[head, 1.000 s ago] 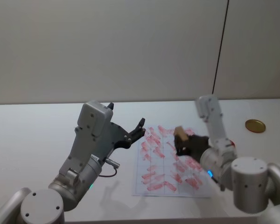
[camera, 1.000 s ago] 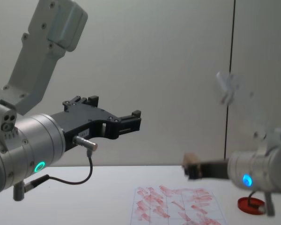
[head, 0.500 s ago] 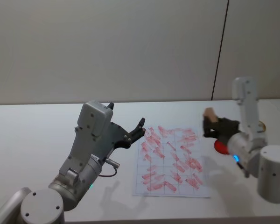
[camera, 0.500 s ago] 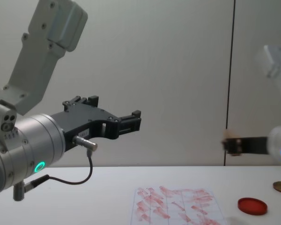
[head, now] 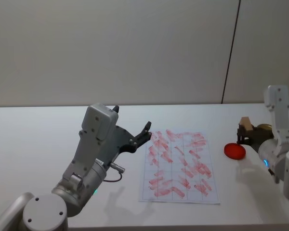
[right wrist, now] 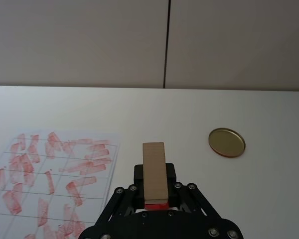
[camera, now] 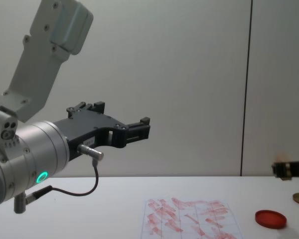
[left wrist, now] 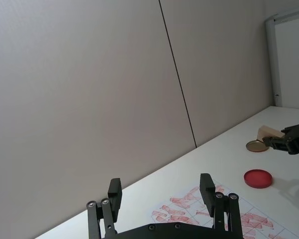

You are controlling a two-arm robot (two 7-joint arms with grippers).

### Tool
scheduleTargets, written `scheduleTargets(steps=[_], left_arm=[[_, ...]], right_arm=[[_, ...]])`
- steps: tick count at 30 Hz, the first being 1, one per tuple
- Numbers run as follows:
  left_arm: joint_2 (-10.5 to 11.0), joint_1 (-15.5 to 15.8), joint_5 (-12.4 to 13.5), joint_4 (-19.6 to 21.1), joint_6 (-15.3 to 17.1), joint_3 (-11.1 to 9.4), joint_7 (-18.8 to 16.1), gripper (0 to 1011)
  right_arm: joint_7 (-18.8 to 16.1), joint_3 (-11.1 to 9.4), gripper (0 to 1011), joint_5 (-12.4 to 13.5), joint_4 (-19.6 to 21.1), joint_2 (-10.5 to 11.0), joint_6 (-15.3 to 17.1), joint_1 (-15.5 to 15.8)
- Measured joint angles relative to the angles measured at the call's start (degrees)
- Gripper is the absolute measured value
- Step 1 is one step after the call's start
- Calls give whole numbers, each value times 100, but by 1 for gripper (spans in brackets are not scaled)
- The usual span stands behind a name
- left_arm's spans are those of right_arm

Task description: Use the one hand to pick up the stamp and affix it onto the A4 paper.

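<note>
My right gripper is shut on the stamp, a small tan wooden block with a red underside. It holds the stamp in the air at the right, just past the red ink pad and off the A4 paper. The white gridded sheet carries many red marks. My left gripper hangs open and idle above the table, left of the paper. The left wrist view shows its fingers spread, with the stamp far off.
A small gold disc lies on the white table beyond the ink pad, near the right gripper. The left arm, with its green-lit ring, stands raised over the table's left half. A plain wall rises behind.
My right gripper has carried the stamp to the right, from over the paper to beside the red ink pad. The left arm has not moved.
</note>
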State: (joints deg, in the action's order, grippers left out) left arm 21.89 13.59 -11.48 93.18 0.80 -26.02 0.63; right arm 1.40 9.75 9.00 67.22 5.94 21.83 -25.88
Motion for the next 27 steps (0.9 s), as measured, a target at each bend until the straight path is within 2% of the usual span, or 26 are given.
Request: scheduleTargets(steps=[14, 18, 21, 23, 26, 27], left_arm=[[0, 0, 0, 0, 0, 0, 0, 993], [0, 0, 0, 0, 0, 0, 0, 993], [0, 0, 0, 0, 0, 0, 0, 993], [0, 0, 0, 0, 0, 0, 0, 993], [0, 0, 0, 0, 0, 0, 0, 993], [0, 0, 0, 0, 0, 0, 0, 993]], right_arm=[[-191, -9, 219, -258, -1769, -92, -482, -803], [-250, 37, 219, -328, -2469, -165, -714, -1123], [-271, 61, 219, -359, -2835, -207, -835, -1294], [-295, 91, 220, -402, -3310, -260, -1021, -1513], [-313, 109, 223, -429, -3618, -295, -1157, -1656], [-325, 122, 236, -442, -3848, -322, -1244, -1761]])
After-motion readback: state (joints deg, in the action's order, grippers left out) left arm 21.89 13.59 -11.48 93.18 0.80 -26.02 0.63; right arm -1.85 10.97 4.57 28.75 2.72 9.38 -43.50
